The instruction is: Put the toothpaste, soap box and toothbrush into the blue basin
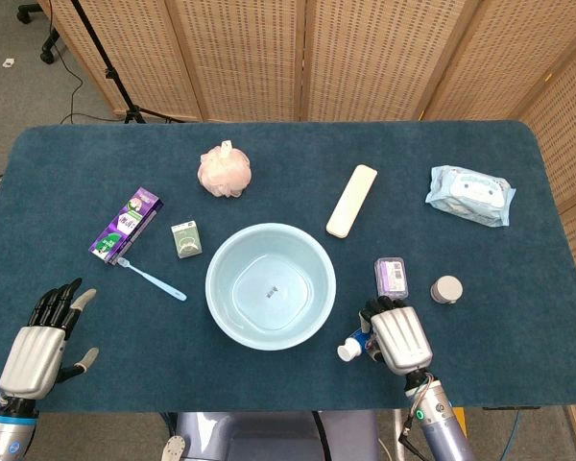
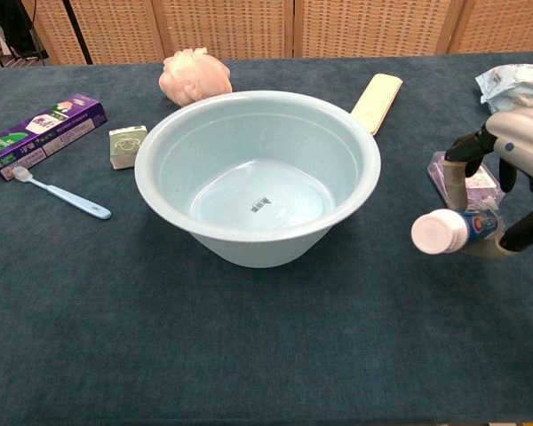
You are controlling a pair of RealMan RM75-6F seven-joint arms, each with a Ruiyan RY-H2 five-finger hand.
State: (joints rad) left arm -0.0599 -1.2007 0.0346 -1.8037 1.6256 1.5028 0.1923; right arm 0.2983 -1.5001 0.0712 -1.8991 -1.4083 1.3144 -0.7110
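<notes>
At the centre of the table [image 1: 480, 288] sits the blue basin [image 1: 270, 285], and you can read everything else off it like a clock face in the head view. At about four o'clock, just off the rim, your right hand [image 1: 397, 338] grips the toothpaste [image 2: 453, 229]: its fingers are curled around the tube, with the white cap pointing toward the front left, and in the chest view the tube hangs above the cloth rather than lying on it. Your left hand [image 1: 40, 348] rests far out at eight o'clock near the table's front edge, fingers spread and holding nothing. The toothbrush [image 1: 152, 279] lies at nine o'clock, well apart from the basin, its head almost touching the purple box [image 1: 125, 224] at ten o'clock. The soap box [image 1: 185, 239], small and green, stands between that purple box and the basin at about ten o'clock. A pink bath pouf [image 1: 224, 171] lies at eleven o'clock, and a cream case [image 1: 351, 200] lies slantwise at one o'clock. A pack of wipes [image 1: 469, 194] sits far out at two o'clock. At three o'clock lies a small purple case [image 1: 391, 278], just beyond your right hand's fingertips, and a little round jar [image 1: 446, 289] stands beside it to the right.
</notes>
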